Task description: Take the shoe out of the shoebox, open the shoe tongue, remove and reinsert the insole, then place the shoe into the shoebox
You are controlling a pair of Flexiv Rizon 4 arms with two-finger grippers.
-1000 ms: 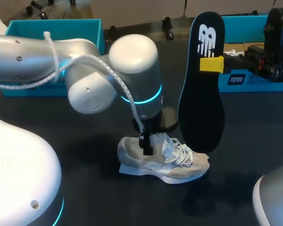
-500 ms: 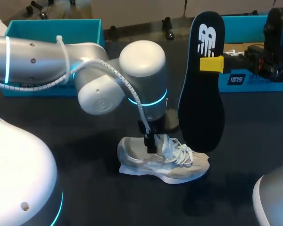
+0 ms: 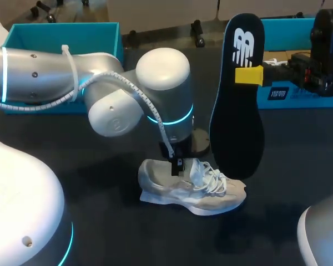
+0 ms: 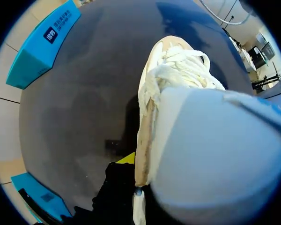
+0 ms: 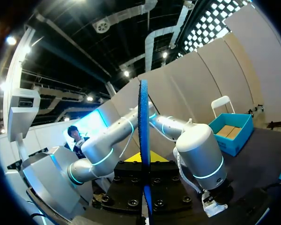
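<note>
Near the middle of the table (image 3: 111,233) a pale shoe (image 3: 191,188) was stood on its sole, outside both boxes, its white laces bunched over the front; the left gripper (image 3: 177,165) was set down at the shoe's opening, close against its upper, though whether its jaws were clenched on anything could not be told, since the left wrist view was filled by the shoe's side and a blurred grey mass; the left arm (image 3: 161,94) was brought in low across the table above the heel end; just beside the shoe's front a dark insole (image 3: 237,100) was held upright by the right gripper (image 3: 248,75), whose jaws were clamped across its upper part from both sides; its lower end was seen near the laces, contact not being discernible; a teal box (image 3: 61,33) was placed at the far left edge and a second teal box (image 3: 299,94) at the far right, both well apart from the shoe.
</note>
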